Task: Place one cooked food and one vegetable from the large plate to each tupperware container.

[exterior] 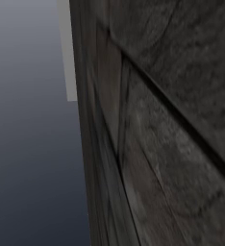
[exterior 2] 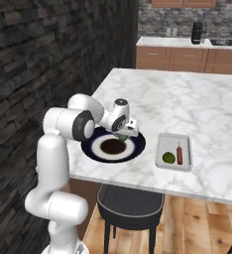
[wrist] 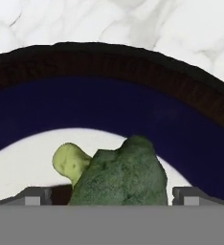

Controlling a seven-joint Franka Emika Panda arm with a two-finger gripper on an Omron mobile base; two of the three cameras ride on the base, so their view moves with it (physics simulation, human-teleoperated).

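the gripper (exterior 2: 122, 135) hung low over the large plate (exterior 2: 90, 149), and its two fingers were spread wide apart. in the hand view the finger tips (wrist: 35, 195) stood one on each side of a piece of broccoli (wrist: 121, 176), with room left between them and the green top. they were not pinching it. the broccoli had a dark green bumpy head and a pale yellow-green stem (wrist: 70, 161) that stuck out to one side. it lay on the white part of the plate, close to the wide dark blue rim (wrist: 109, 107).

in the right base view the plate had a round dark brown centre (exterior 2: 112, 146), and the broccoli lay just under the gripper. the plate sat near the front left corner of the marble table (exterior 2: 187, 101).

a light grey tupperware tray (exterior 2: 174, 152) sat on the table to the right of the plate, close to the front edge and apart from the plate. inside it lay a small round green vegetable (exterior 2: 168, 158) and a thin brown sausage on a stick (exterior 2: 179, 153), side by side.

a dark round stool (exterior 2: 130, 206) stood under the front edge of the table. a dark stone wall (exterior 2: 33, 54) ran along the left side.
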